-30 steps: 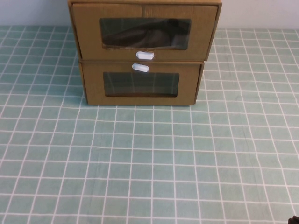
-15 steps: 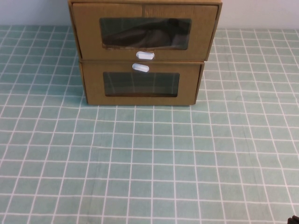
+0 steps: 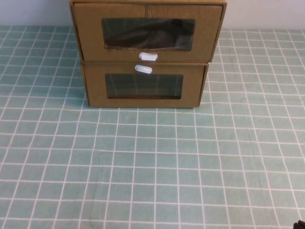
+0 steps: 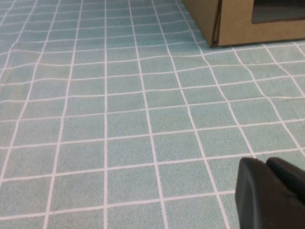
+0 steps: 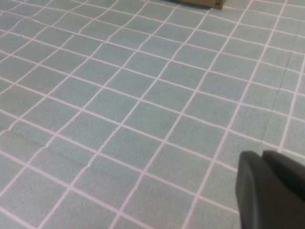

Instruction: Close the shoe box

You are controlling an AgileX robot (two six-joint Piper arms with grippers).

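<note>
Two brown cardboard drawer boxes are stacked at the far middle of the table. The upper one is the shoe box (image 3: 147,31); its white pull tab (image 3: 147,56) sits below its clear window, and its front stands slightly forward of the box below. My left gripper (image 4: 267,164) is shut and empty, low over the tablecloth on the near left, far from the boxes. My right gripper (image 5: 263,157) is shut and empty on the near right; only a dark tip of it (image 3: 300,223) shows in the high view.
The lower box (image 3: 143,86) has its white tab (image 3: 143,69) above its window; its corner shows in the left wrist view (image 4: 238,24). A green checked tablecloth (image 3: 152,162) covers the table between the grippers and the boxes.
</note>
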